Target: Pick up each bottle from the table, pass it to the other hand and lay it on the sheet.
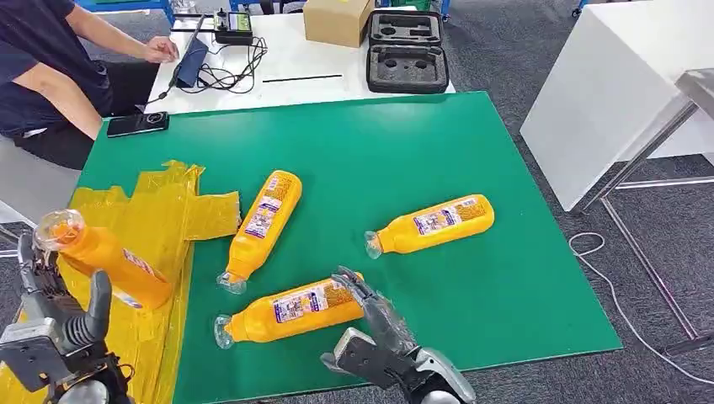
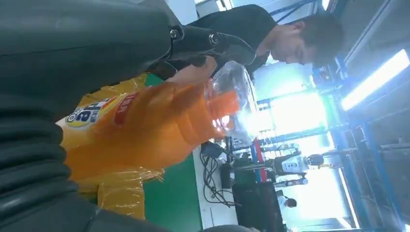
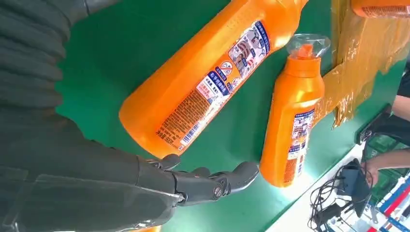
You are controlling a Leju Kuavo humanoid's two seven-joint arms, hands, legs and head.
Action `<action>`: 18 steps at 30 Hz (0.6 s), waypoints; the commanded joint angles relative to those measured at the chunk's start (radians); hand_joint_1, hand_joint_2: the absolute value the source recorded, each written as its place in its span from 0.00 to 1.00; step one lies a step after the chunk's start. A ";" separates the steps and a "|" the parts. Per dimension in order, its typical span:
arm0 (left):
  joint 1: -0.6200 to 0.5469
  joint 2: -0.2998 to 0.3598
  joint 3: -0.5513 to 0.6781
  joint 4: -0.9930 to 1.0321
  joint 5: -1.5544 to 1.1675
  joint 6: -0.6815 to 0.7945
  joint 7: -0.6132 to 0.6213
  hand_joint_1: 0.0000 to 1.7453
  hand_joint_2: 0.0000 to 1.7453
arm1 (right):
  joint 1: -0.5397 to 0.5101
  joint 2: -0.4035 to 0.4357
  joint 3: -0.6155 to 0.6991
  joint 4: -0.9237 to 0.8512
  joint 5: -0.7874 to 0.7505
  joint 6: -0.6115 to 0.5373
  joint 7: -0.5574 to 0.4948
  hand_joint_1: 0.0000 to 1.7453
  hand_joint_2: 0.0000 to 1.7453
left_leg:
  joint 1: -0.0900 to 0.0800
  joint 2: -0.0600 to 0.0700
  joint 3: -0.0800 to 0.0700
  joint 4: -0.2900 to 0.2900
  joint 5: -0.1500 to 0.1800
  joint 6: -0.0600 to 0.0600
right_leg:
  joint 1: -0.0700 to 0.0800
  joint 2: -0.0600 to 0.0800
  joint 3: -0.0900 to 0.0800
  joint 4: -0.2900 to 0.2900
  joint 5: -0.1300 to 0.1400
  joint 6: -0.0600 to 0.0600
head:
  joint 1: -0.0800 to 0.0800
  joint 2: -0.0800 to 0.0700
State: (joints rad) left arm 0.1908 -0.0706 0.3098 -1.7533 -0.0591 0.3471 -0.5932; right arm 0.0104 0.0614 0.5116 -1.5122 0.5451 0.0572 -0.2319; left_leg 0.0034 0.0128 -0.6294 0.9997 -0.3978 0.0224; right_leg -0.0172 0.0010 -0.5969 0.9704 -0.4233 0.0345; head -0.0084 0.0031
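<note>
Four orange bottles in play. Left hand point(image 1: 59, 324) has its fingers point(image 1: 94, 307) stretched out beside the held bottle point(image 1: 105, 257), clear cap end tilted up past the fingertips, body slanting down toward the palm; it sits above the yellow sheet point(image 1: 160, 219) on the green worktop point(image 1: 471, 151). Left wrist view confirms it: dark fingers point(image 2: 212, 41) stretch out straight beside the orange body point(image 2: 145, 125) near the clear cap.

Right hand point(image 1: 379, 332) holds nothing, fingers point(image 1: 358, 286) stretched out and slightly apart. Fingertips are at the base end of the nearest bottle point(image 1: 290, 311), which lies flat with its cap pointing away from the hand, toward the sheet. Contact: cannot tell from the head view; the right wrist view shows the fingers point(image 3: 227, 179) just beside that bottle's point(image 3: 212, 82) base, a sliver of green between them.

Second lying bottle point(image 1: 261, 227) is beyond the fingertips, cap end close to the sheet edge; seen also past the fingers in the right wrist view point(image 3: 292, 121). Third lying bottle point(image 1: 434, 225) is further out on the worktop, well apart from both hands.

Person's arm point(image 1: 59, 93) and a black phone point(image 1: 137, 124) at the far worktop corner.
</note>
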 commanded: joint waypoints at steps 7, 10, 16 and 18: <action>0.003 -0.083 0.065 -0.038 0.031 0.018 -0.014 0.00 0.00 | 0.013 -0.005 0.002 -0.025 0.120 -0.030 0.031 0.00 1.00 | 0.001 -0.002 0.007 0.001 -0.005 -0.002 | 0.001 0.000 0.008 0.000 -0.004 -0.003 | 0.000 0.000; -0.001 -0.105 0.114 -0.083 0.051 0.075 -0.029 0.00 0.00 | -0.019 0.001 0.002 -0.011 0.166 -0.041 0.044 0.00 1.00 | 0.001 0.000 0.005 0.001 -0.004 -0.001 | 0.001 0.001 0.005 0.000 -0.002 -0.002 | 0.000 0.000; -0.020 -0.089 0.157 -0.111 0.054 0.161 -0.055 0.00 0.00 | -0.026 -0.003 0.006 -0.021 0.233 -0.053 0.068 0.00 1.00 | 0.001 -0.001 0.005 0.000 -0.003 -0.001 | 0.001 0.000 0.005 0.000 -0.002 -0.002 | 0.000 0.000; -0.027 -0.081 0.177 -0.125 0.040 0.216 -0.072 0.00 0.00 | -0.028 -0.003 0.006 -0.028 0.252 -0.047 0.074 0.00 1.00 | 0.001 -0.001 0.003 0.000 -0.002 -0.001 | 0.001 0.000 0.004 0.000 -0.002 -0.002 | -0.001 0.000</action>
State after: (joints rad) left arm 0.2010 -0.1290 0.3895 -1.8380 -0.0057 0.4502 -0.6279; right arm 0.0165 0.0679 0.5116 -1.5446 0.7394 0.0130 -0.1827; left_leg 0.0034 0.0125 -0.6295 0.9996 -0.3978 0.0224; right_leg -0.0170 0.0009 -0.5965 0.9704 -0.4234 0.0345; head -0.0092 0.0031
